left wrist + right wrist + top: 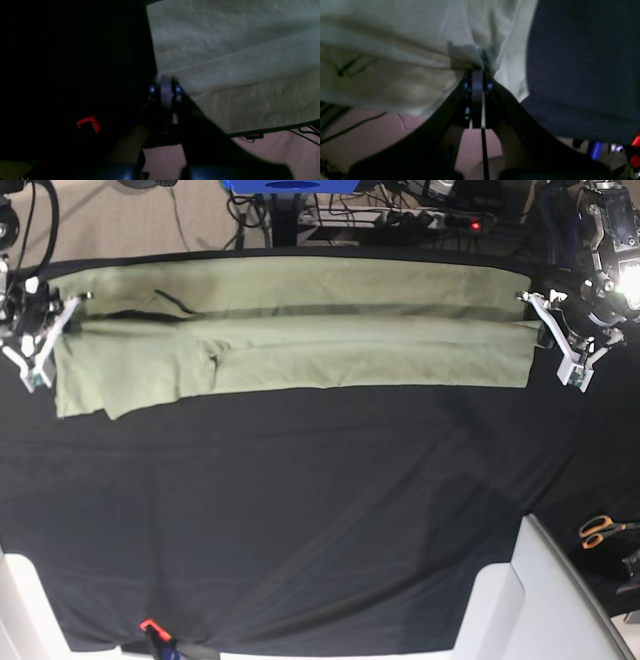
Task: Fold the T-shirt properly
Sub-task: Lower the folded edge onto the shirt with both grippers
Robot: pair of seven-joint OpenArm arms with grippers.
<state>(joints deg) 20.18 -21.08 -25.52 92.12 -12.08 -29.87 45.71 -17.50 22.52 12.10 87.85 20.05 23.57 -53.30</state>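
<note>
While the T-shirt (300, 340) lies stretched in a long folded band across the far side of the black table cloth (300, 520), my left claw (165, 85) and right claw (477, 75) are clamped on its opposite ends.

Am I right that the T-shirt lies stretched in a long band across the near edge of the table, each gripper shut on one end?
Not quite: the T-shirt is stretched along the far edge of the black table cloth, not the near one, as the base view shows. The left gripper and right gripper are each shut on one end.
</note>
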